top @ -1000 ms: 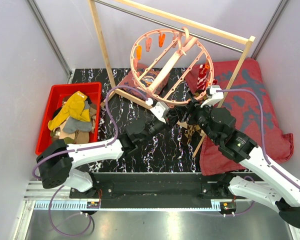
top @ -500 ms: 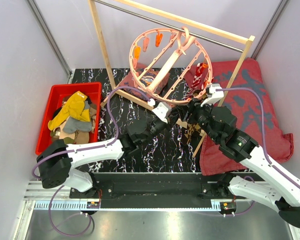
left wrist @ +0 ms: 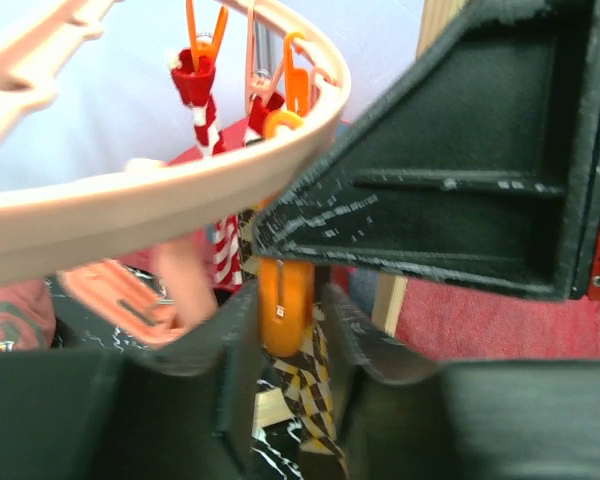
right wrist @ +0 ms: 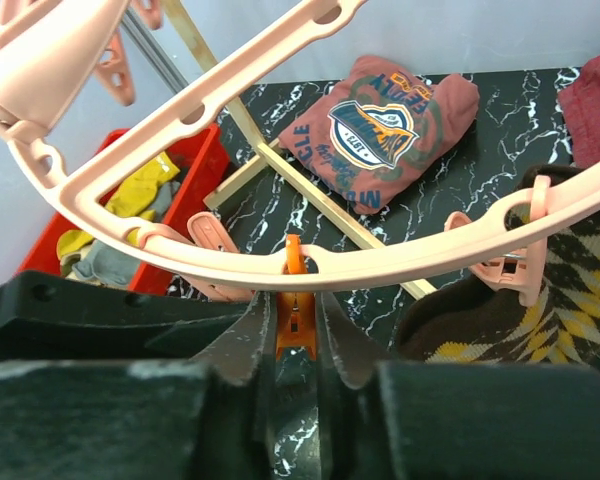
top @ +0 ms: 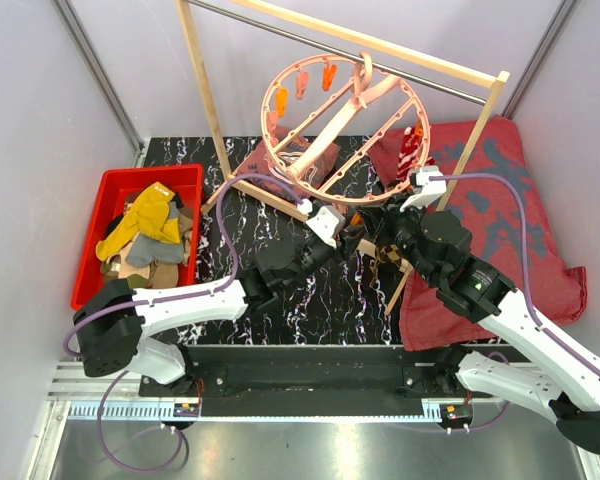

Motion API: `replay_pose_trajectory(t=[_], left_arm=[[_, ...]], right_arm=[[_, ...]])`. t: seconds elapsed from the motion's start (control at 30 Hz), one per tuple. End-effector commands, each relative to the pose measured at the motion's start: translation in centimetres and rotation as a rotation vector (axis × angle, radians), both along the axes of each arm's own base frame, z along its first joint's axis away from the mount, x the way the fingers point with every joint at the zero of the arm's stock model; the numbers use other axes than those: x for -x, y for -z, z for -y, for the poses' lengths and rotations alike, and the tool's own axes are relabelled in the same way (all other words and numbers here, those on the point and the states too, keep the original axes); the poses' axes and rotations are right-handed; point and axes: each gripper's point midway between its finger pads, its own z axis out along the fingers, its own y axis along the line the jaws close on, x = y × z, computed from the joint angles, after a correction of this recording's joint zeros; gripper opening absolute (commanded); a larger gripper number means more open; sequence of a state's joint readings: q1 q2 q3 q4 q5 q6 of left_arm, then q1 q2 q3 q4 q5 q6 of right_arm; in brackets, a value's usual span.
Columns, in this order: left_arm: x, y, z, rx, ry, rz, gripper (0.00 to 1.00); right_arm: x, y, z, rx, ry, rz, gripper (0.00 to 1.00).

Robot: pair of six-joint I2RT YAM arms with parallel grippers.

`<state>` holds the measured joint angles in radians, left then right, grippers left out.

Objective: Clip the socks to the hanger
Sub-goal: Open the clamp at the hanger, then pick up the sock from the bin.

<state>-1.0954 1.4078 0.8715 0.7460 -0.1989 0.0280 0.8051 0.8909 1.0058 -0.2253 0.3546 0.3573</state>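
The left gripper (left wrist: 287, 300) has its jaws either side of an orange clip (left wrist: 285, 312) under the near rim of the hanger (left wrist: 130, 205); I cannot tell whether they press it. The right gripper (right wrist: 293, 305) is pinched on the same clip. A diamond-patterned sock (left wrist: 315, 385) hangs just below that clip. A striped sock (top: 412, 150) is pegged at the rim's right side. More socks (top: 152, 212) lie in the red bin (top: 150, 173) at the worktop's left edge.

The hanger dangles tilted from the wooden rack (top: 205, 90), so an uneven squeeze could swing it. That could slide a clip out of the fingers, or drop the sock before the clip bites it. The grippers sit close together and could knock each other.
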Motion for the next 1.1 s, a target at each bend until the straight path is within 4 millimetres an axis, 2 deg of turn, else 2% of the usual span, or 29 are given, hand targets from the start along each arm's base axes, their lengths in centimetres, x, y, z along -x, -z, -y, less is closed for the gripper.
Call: replay_pose_trajectory(t=[0.0,0.2,0.3,0.4,0.5,0.6,0.73,0.8,0.83,0.93,0.97,1.0,1.03,1.07], left_arm=[[1.1,-2.5,-0.4,0.054,0.018,0.027,0.46],[1.5,-2.4,-2.2,0.053,-0.006,-0.009,0.69],[1.6,-1.7,-3.9,0.036,-0.042,-0.083,0.77],[1.4,-0.2,-6.8,-0.018,-0.121,-0.163,0.81],[1.5,1.2,-10.2,-0.055,-0.192,-0.236,0.84],[1.7,3.3,-14.7,-0.126,-0.282,-0.327,0.84],[0.9,5.6,-20.6,-0.204,-0.458,-0.418,0.84],[0.2,6.6,-23.9,-0.253,-0.566,-0.452,0.84],[-0.2,6.4,-25.1,-0.260,-0.607,-0.455,0.83],[-2.3,7.4,-30.3,-0.317,-0.784,-0.512,0.82],[-2.9,7.0,-31.3,-0.315,-0.820,-0.522,0.82],[-3.5,7.7,-32.2,-0.344,-0.853,-0.556,0.82],[-4.4,7.9,-34.2,-0.338,-0.912,-0.581,0.82],[-5.2,7.4,-35.2,-0.328,-0.949,-0.589,0.81]], right_arm=[[-0.2,-4.2,0.2,-0.106,0.021,0.087,0.13],[-0.2,-3.8,0.2,-0.106,0.025,0.079,0.10],[-0.2,-3.7,0.4,-0.103,0.028,0.080,0.10],[-0.2,-3.6,0.6,-0.096,0.037,0.082,0.11],[-0.2,-3.3,0.7,-0.089,0.041,0.082,0.12],[-0.2,-3.0,0.8,-0.076,0.039,0.085,0.12],[0.0,-2.9,1.0,-0.063,0.038,0.091,0.13],[-0.1,-2.8,1.2,-0.053,0.042,0.096,0.13],[0.0,-2.7,1.2,-0.048,0.042,0.098,0.13],[0.0,-2.6,1.3,-0.034,0.040,0.103,0.13],[0.0,-2.5,1.4,-0.026,0.039,0.105,0.13],[0.1,-2.6,1.4,-0.025,0.038,0.110,0.13],[0.2,-2.7,1.6,-0.023,0.039,0.114,0.13],[0.2,-2.6,1.7,-0.018,0.042,0.117,0.13]])
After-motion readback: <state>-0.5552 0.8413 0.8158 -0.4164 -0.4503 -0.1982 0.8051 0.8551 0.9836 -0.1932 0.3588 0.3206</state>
